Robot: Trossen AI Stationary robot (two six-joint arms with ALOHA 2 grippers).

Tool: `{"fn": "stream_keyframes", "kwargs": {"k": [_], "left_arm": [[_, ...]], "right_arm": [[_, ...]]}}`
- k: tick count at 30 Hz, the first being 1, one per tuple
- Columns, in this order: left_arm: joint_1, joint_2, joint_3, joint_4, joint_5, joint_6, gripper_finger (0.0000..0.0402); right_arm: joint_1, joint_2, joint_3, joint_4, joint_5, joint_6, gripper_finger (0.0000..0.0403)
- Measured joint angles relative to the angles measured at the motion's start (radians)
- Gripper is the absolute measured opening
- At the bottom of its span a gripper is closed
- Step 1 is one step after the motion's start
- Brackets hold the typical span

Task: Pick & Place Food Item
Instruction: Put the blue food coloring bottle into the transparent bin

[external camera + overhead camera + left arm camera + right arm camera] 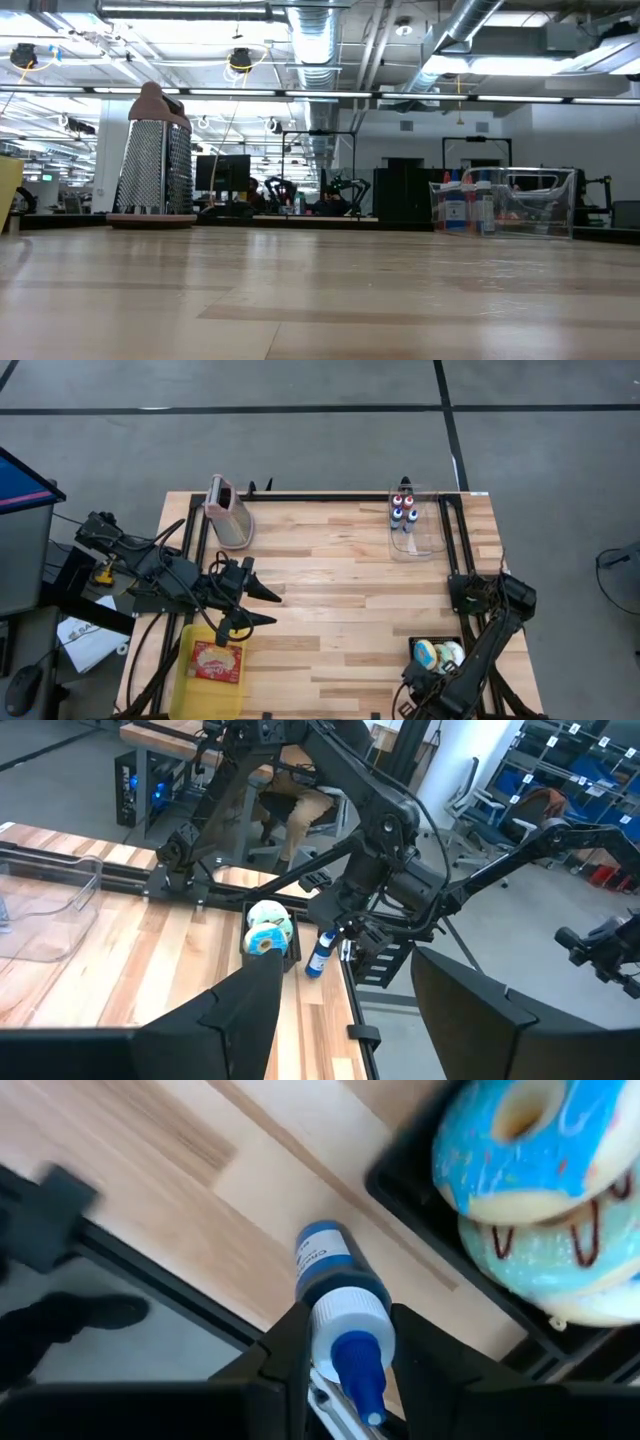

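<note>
**Right gripper closed on blue bottle at near table edge**

Right gripper [345,1342] sits at the near right edge of the wooden table [340,610], just beside the black tray [418,644] of donuts [530,1150]. Its fingers press both sides of a small blue bottle [335,1285], at the white collar below the blue nozzle cap. In the left wrist view the bottle [318,954] stands roughly upright, long axis vertical, cap up into the gripper, base at the table surface beside the tray's outer side. Whether the base rests on the wood or is just clear of it: cannot tell.

Two donuts in the tray, blue-iced one on top.

Left gripper [262,605] hovers over the left half of the table, fingers spread, nothing between them, next to a yellow bin [185,660] with a packet inside.

Far edge: box grater [228,510]; clear container [425,525] with more small bottles.
</note>
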Motion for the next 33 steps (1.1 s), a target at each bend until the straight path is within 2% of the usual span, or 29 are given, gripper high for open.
{"fn": "stream_keyframes", "kwargs": {"k": [3, 7, 13, 21, 29, 33], "left_arm": [[0.000, 0.000, 0.000, -0.001, 0.000, 0.000, 0.0218], [0.000, 0.000, 0.000, -0.003, 0.001, 0.000, 0.0218], [-0.017, 0.000, 0.000, -0.009, 0.003, 0.005, 0.0218], [-0.069, 0.000, 0.000, -0.107, 0.000, 0.005, 0.0218], [-0.117, 0.000, 0.000, -0.140, 0.000, 0.049, 0.0218], [-0.115, 0.000, 0.000, -0.141, -0.008, 0.076, 0.0218]], "right_arm": [[-0.026, 0.000, 0.055, -0.034, 0.044, -0.033, 0.0102], [-0.068, 0.000, 0.142, -0.041, 0.156, -0.066, 0.0102], [-0.199, 0.000, 0.203, -0.098, 0.233, -0.220, 0.0102], [-0.518, -0.056, 0.225, -0.212, 0.289, -0.551, 0.0102], [-0.880, -0.273, 0.195, -0.269, 0.299, -0.757, 0.0102], [-1.095, -0.384, 0.152, -0.266, 0.228, -0.827, 0.0102]]}}
